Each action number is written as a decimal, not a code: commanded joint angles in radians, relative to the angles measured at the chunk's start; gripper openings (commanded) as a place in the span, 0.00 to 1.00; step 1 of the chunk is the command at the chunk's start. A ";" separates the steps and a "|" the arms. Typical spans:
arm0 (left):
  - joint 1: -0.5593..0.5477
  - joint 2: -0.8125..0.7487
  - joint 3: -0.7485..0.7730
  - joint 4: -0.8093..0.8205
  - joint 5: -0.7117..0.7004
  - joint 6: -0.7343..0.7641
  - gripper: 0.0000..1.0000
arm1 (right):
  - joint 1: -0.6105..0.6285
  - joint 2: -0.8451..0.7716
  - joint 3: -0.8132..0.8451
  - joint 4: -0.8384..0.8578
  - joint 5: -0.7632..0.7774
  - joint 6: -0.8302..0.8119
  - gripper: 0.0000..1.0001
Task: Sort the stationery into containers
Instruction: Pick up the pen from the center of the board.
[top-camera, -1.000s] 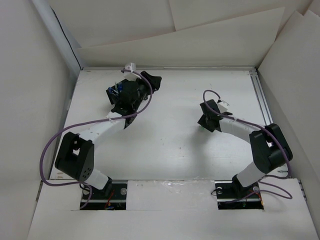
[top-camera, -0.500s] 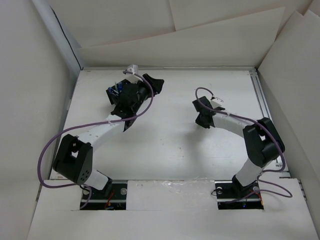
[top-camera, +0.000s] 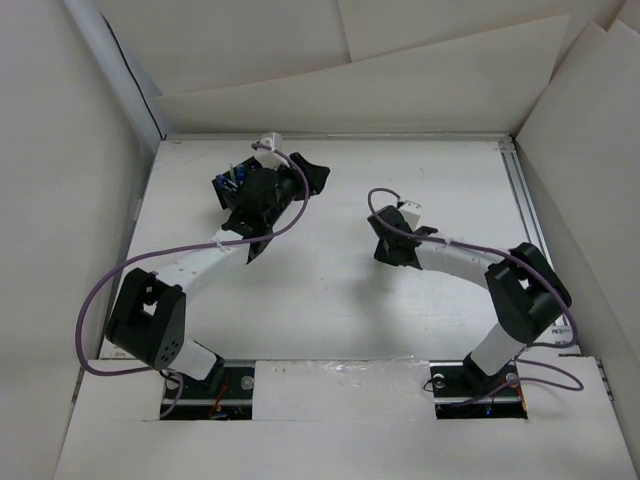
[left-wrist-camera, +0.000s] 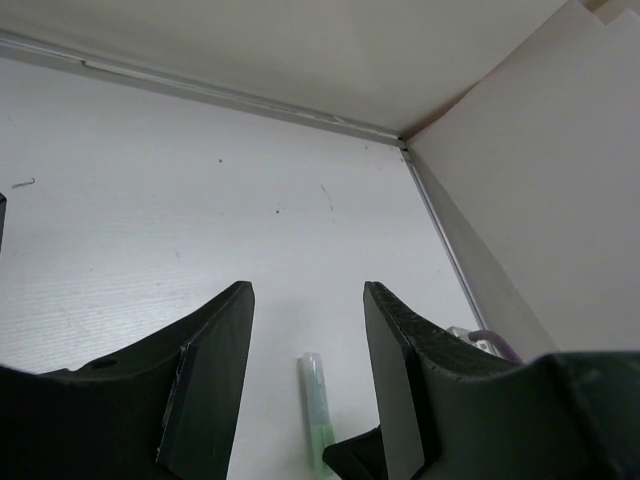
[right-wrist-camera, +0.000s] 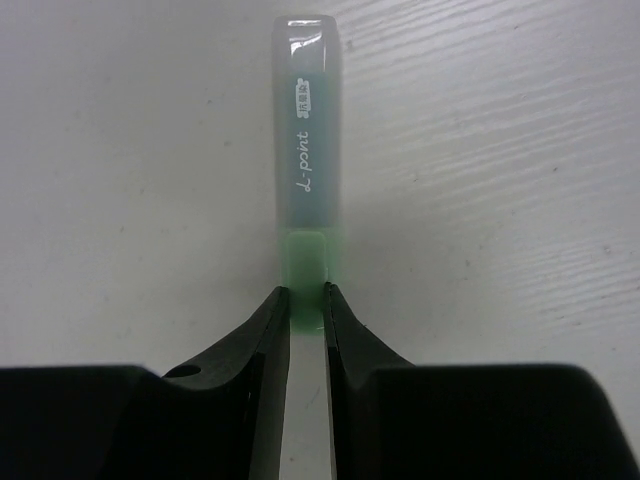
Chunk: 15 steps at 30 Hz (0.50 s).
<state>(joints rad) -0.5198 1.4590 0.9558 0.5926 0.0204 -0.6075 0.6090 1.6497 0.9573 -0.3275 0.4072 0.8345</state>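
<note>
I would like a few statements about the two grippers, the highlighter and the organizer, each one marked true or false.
1. The right gripper is shut on a green highlighter. True.
2. The left gripper holds a pen. False: its jaws stand open and grip nothing.
3. White lettering is printed on the highlighter. True.
4. The mesh organizer stands beside the right gripper. False: it is beside the left gripper, well apart from the right one.
</note>
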 joint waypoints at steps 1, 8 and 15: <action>0.003 -0.022 0.020 -0.032 0.052 0.026 0.44 | 0.037 -0.112 -0.047 0.067 -0.013 -0.061 0.04; 0.003 -0.031 0.031 -0.161 0.099 0.069 0.43 | 0.051 -0.287 -0.179 0.137 -0.079 -0.114 0.03; 0.003 0.012 0.030 -0.183 0.317 0.051 0.43 | 0.071 -0.382 -0.200 0.150 -0.128 -0.146 0.00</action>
<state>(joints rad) -0.5194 1.4609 0.9562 0.4114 0.1894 -0.5625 0.6640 1.3266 0.7563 -0.2310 0.3153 0.7219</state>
